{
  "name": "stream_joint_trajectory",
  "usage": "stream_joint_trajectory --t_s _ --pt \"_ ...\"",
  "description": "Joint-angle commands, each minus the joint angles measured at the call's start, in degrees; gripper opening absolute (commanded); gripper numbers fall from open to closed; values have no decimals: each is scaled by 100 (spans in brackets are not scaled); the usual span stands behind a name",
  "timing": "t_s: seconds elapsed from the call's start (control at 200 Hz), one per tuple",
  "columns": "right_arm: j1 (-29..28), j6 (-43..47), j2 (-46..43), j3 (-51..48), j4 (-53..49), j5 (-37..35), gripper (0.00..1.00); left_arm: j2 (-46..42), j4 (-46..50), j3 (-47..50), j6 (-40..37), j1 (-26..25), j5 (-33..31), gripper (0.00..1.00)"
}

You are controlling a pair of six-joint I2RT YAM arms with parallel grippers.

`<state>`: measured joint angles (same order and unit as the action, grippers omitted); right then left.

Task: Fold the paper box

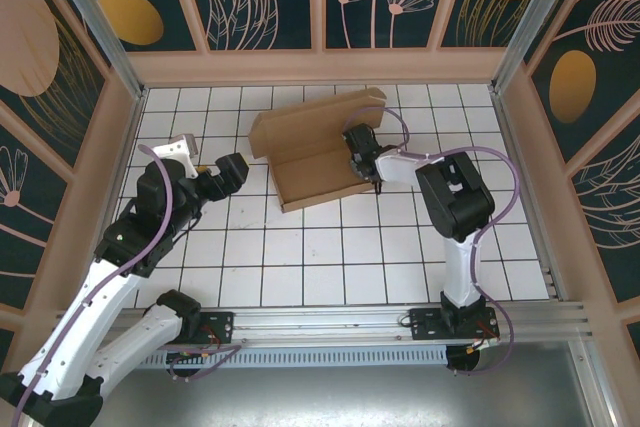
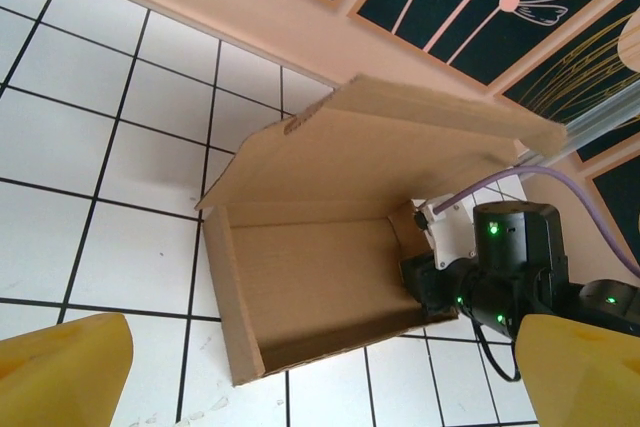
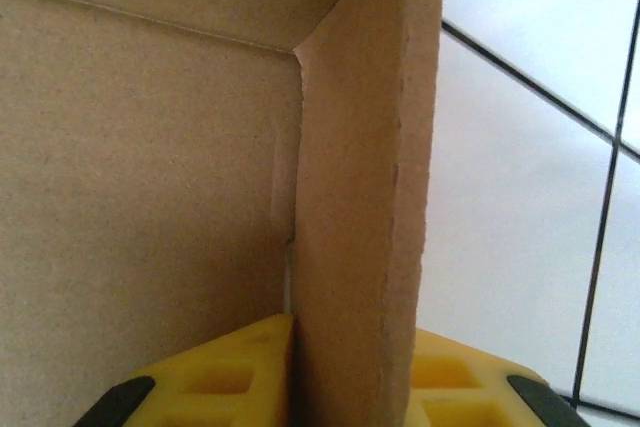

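The paper box (image 1: 310,152) is seen on the white tiled table (image 1: 330,257), in its far middle part, a little short of the back wall (image 1: 320,65). It is partly folded. A shallow tray is formed with low walls raised along its left and near edges, and a large lid panel is lifted at a slant over the far side.

The right gripper (image 1: 360,162) is placed at the tray's right end. In the right wrist view the gripper (image 3: 345,377) is clenched on the box's (image 3: 150,147) upright side wall, which is pinched edge-on between the two yellow fingers (image 3: 230,372), one inside the tray and one outside. Bare tile is seen beyond the wall on the outer side.

The left gripper (image 1: 235,169) is held to the left of the box, near it but apart, with bare tiles between them. In the left wrist view its yellow fingers (image 2: 60,372) are spread wide at the lower corners, released, with nothing gripped. Past them the open tray (image 2: 320,277) is faced.

The tray's right end is blocked by the right arm's black wrist (image 2: 500,267) and its purple cable (image 2: 500,182). The back wall behind the box is partly screened by the raised lid. An aluminium rail (image 1: 330,322) is laid along the table's near edge.
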<state>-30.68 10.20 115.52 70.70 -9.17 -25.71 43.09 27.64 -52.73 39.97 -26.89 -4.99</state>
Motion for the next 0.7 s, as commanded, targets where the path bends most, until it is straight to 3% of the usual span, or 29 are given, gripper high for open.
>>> stream_joint_trajectory --t_s 0.0,0.1,0.335,0.49,0.696 --pt "-35 -713 -88 -164 -1164 -240 28 54 -116 61 148 35 34 98" --pt "-35 -1184 -301 -289 -1450 195 35 73 -83 87 242 35 26 98" --pt "222 -2219 -1729 -622 -1113 1816 67 248 433 -142 227 36 -137 98" --pt "626 -2615 -2236 -732 -1043 2449 63 408 714 -220 152 38 -266 98" --pt "594 -3312 -2239 -930 -825 2323 54 936 563 -235 53 35 -187 97"
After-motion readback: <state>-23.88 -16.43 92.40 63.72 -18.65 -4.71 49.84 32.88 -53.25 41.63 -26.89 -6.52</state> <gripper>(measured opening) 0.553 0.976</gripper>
